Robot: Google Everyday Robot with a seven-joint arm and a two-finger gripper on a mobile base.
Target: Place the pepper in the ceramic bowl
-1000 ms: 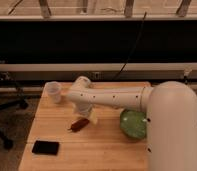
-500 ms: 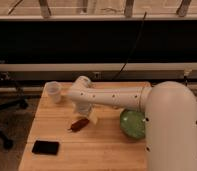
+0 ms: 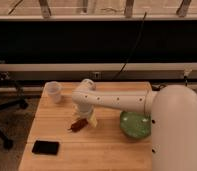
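A small dark red pepper lies on the wooden table, left of centre. The green ceramic bowl sits on the table to the right, partly hidden by my white arm. My gripper hangs from the white arm and reaches down right beside the pepper, at its right end, touching or nearly touching it.
A clear plastic cup stands at the table's back left. A black phone lies near the front left edge. An office chair stands off the table's left side. A dark wall with a cable runs behind.
The arm and gripper have stayed nearly still over the pepper. The pepper lies in the same spot.
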